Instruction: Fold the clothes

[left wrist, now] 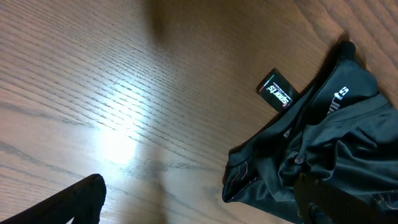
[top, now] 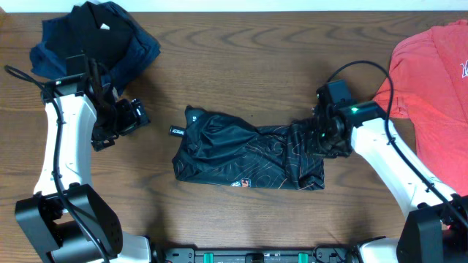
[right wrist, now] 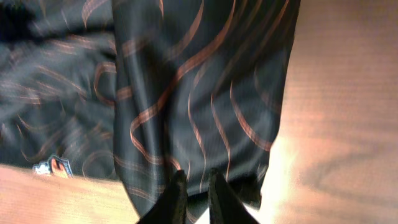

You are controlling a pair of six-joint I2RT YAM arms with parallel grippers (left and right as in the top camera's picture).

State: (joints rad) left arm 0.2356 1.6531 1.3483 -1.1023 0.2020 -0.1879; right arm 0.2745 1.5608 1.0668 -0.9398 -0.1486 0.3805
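Fabric at the right end of the jersey (top: 241, 150) is lying under the right end effector (right wrist: 194, 186), its fingers almost together but holding no cloth. The garment is lying crumpled in the middle of the surface (top: 241, 66), between both arms, not yet laid flat. The left end effector (top: 130, 117) is being held spread wide, apart from the collar side, where a small black label (left wrist: 277, 90) is lying just beside the cloth. None of the shiny cloth is being gripped, so it would not follow a pull. If only the right end were gripped, the whole jersey could be dragged toward the red T-shirt (top: 431, 80) instead of being spread.
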